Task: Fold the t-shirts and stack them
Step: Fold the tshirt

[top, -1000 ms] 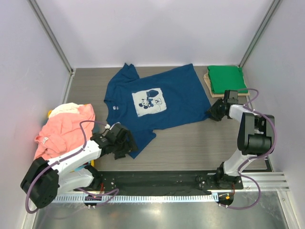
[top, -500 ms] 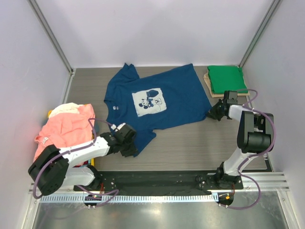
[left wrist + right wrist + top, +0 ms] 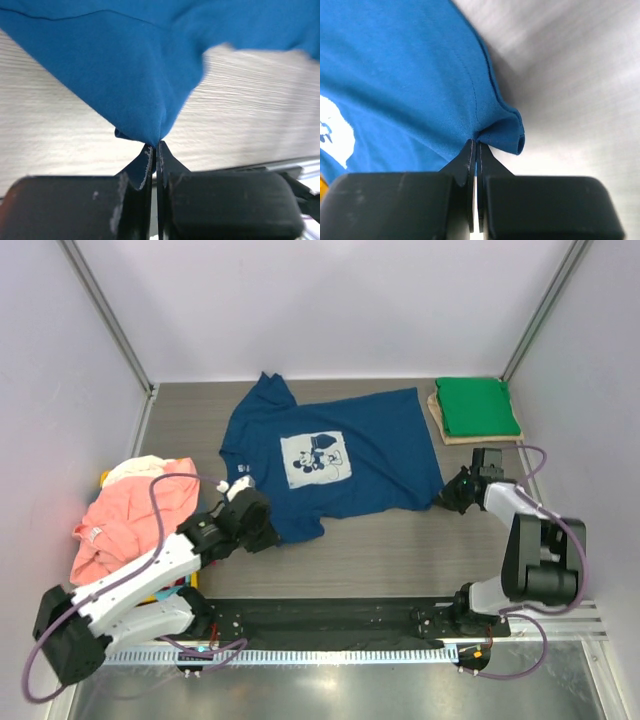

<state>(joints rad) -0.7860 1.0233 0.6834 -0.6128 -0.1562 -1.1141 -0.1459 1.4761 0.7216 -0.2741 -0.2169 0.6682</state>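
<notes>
blue shirt: flat, middle of tabletop | left pincer: pinching its 7 o'clock corner | right pincer: pinching its 4 o'clock corner | green shirt: 1 o'clock | pink shirt: 9 o'clock

A grey wood-grain table is enclosed by pale lilac walls, with a slanting metal post at each far corner. A folded tan shirt lies at the table's far right, only its left and near edges showing; a small yellow item, too hidden to identify, shows at the left edge.
</notes>
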